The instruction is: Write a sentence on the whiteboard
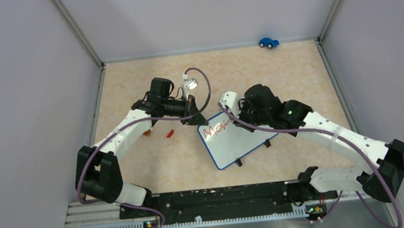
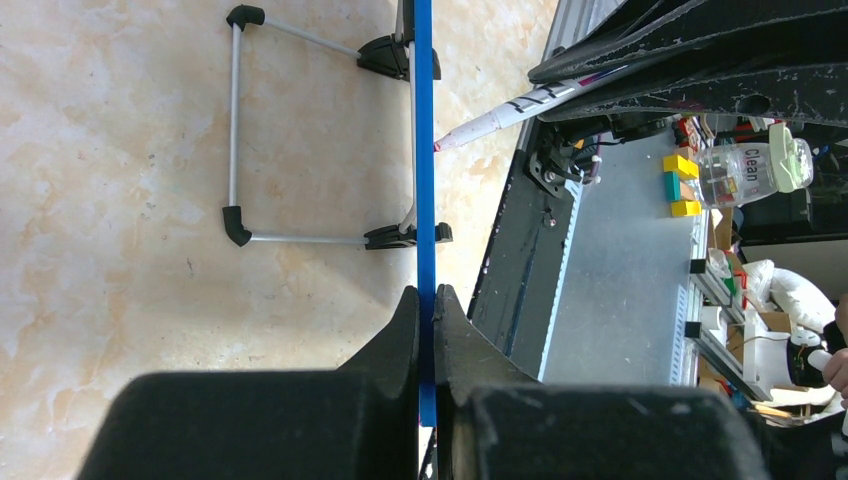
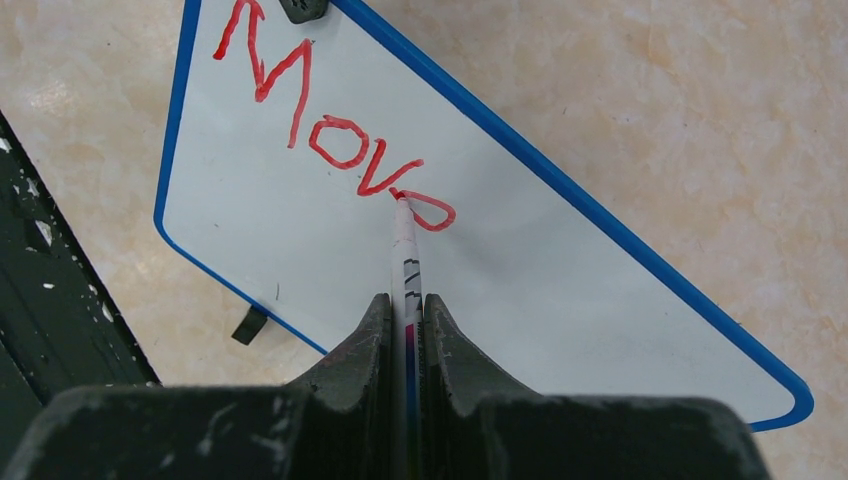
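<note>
Only the right wrist view shows the sentence point(image 3: 340, 140) well: red "Move", with the marker point(image 3: 404, 250) tip touching the last letter. The right gripper point(image 3: 405, 310) squeezes the marker. The left wrist view shows the left gripper point(image 2: 427, 300) pinching the whiteboard point(image 2: 423, 150) by its blue rim. The board sits between the 2 arms.

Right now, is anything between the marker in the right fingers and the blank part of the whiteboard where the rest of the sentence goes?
Nothing visible does. The white-barrelled marker touches the small blue-rimmed whiteboard at the last red letter, and the white surface beyond it is bare. The left fingers clamp only the rim.
</note>
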